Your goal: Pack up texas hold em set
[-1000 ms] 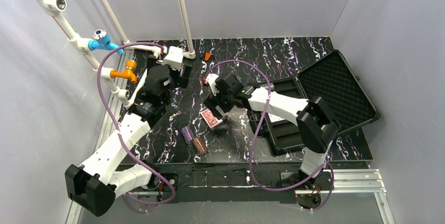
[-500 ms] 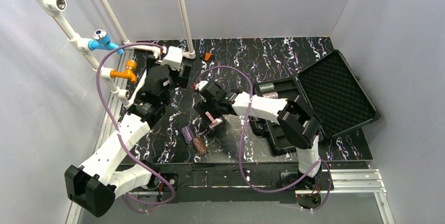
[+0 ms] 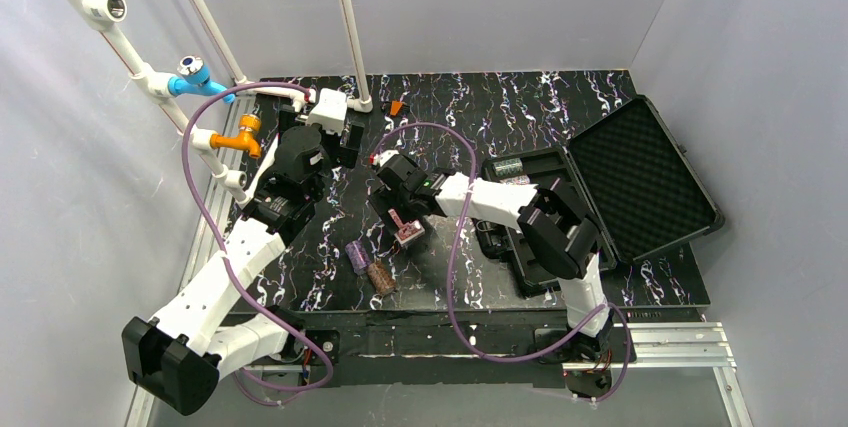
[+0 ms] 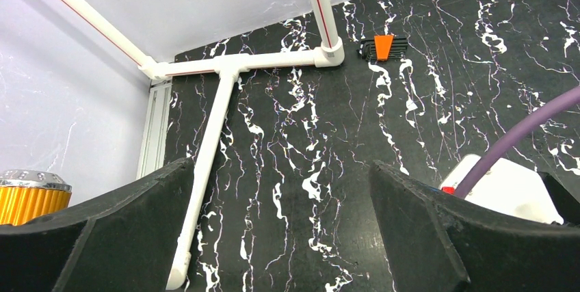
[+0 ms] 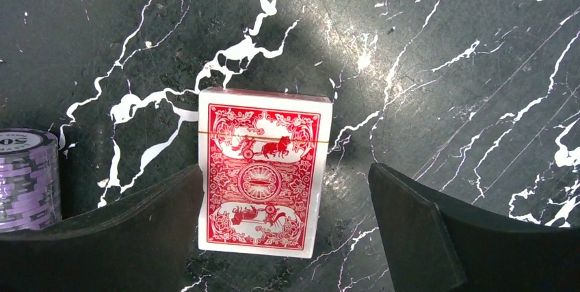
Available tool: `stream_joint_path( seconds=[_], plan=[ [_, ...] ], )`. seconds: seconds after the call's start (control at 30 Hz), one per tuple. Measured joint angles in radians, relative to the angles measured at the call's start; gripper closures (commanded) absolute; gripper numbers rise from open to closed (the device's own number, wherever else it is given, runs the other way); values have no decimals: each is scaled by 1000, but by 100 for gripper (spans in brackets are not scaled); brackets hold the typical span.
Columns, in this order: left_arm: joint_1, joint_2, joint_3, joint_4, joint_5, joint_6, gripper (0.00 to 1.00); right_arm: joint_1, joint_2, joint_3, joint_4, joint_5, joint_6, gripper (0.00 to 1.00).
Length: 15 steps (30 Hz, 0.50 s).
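Note:
The red card deck (image 5: 260, 176) lies flat on the black marbled table, and my right gripper (image 5: 285, 172) hangs open over it. Its left finger (image 5: 137, 230) stands at the deck's left edge, while its right finger (image 5: 438, 230) is well clear of the deck. From above, the right gripper (image 3: 400, 209) covers most of the red deck (image 3: 409, 232). A purple chip stack (image 3: 356, 255) and a brown chip stack (image 3: 381, 276) lie on their sides just left of it. The black case (image 3: 640, 172) stands open at the right, with a green chip stack (image 3: 508, 166) inside. My left gripper (image 4: 280, 169) is open over bare table.
White pipes (image 4: 205, 141) with an orange fitting (image 3: 243, 134) and a blue fitting (image 3: 196, 75) run along the left edge. A small orange-and-black tool (image 4: 384, 47) lies near the back wall. Purple cables (image 3: 455, 247) loop over the table.
My right gripper has swung left and come down over the red deck, hiding most of it from above. The left arm has stayed still.

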Motion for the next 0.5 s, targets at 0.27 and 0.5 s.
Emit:
stream_joint_path(
  seconds=[0.27, 0.5],
  plan=[
    [0, -3, 0, 0, 0, 0, 1, 0, 16, 8, -1, -16, 8, 5],
    [0, -3, 0, 0, 0, 0, 1, 1, 31, 8, -1, -35, 13, 13]
  ],
)
